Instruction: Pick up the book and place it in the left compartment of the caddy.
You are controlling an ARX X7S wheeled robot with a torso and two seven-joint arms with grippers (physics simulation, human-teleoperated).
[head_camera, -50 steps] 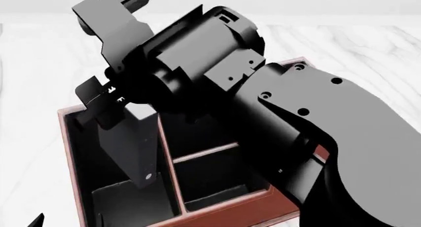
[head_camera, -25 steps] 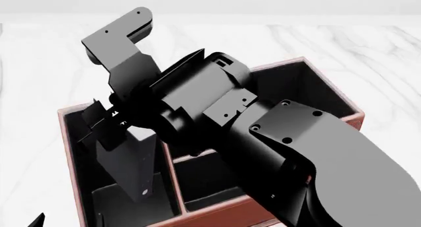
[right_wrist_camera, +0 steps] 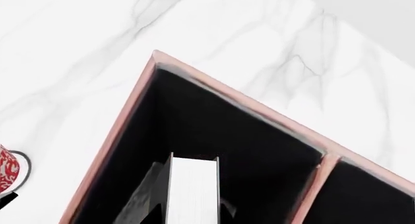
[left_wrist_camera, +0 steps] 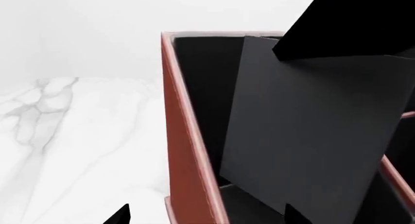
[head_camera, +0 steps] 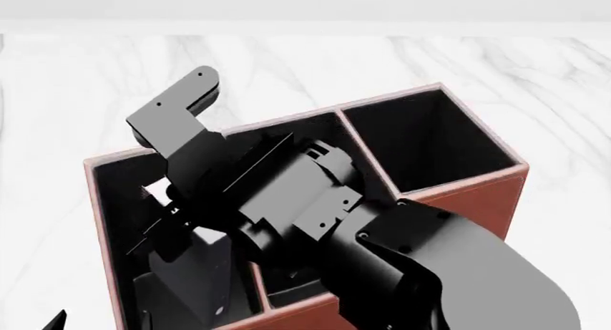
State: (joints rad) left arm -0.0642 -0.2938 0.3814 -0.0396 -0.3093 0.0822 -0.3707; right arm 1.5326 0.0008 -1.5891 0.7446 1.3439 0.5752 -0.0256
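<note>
Grip: my right gripper (head_camera: 167, 226) is clamped on the book (head_camera: 196, 280), held upright so it fits the left compartment (head_camera: 114, 201) of the caddy (head_camera: 458, 190), lower left.
Head view: my arm hides the book's top.
Right wrist: white page edges (right_wrist_camera: 192, 190) show (mug (right_wrist_camera: 8, 171) at left edge).
Left gripper: only fingertips seen.
</note>
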